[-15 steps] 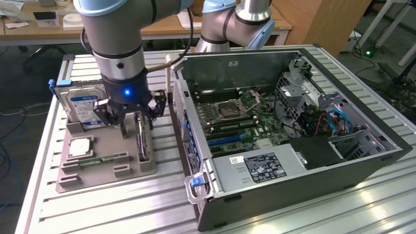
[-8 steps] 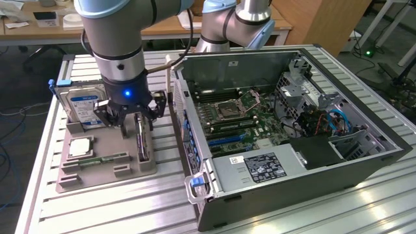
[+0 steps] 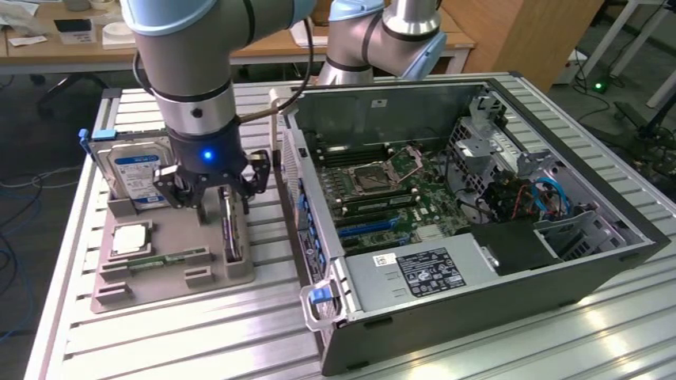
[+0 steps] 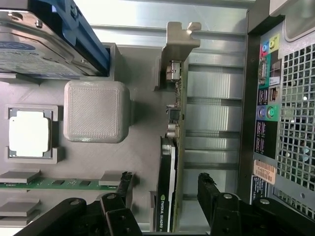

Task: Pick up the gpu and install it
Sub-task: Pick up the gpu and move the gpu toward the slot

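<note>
Both jaws of the gripper (image 4: pixel 165 179) stand open astride the gpu (image 4: pixel 166 199), upright on edge in the grey tray (image 3: pixel 158 283) at the exterior view's left of the computer case (image 3: pixel 476 309); the pick-up seems in hand, calling for a square squeeze on its flat faces.

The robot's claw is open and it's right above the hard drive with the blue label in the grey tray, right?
Not quite. The gripper is open, but it is right above the gpu, the thin card standing on edge in the grey tray, not the hard drive next to it. The wrist view shows one finger on each side of the card.
</note>
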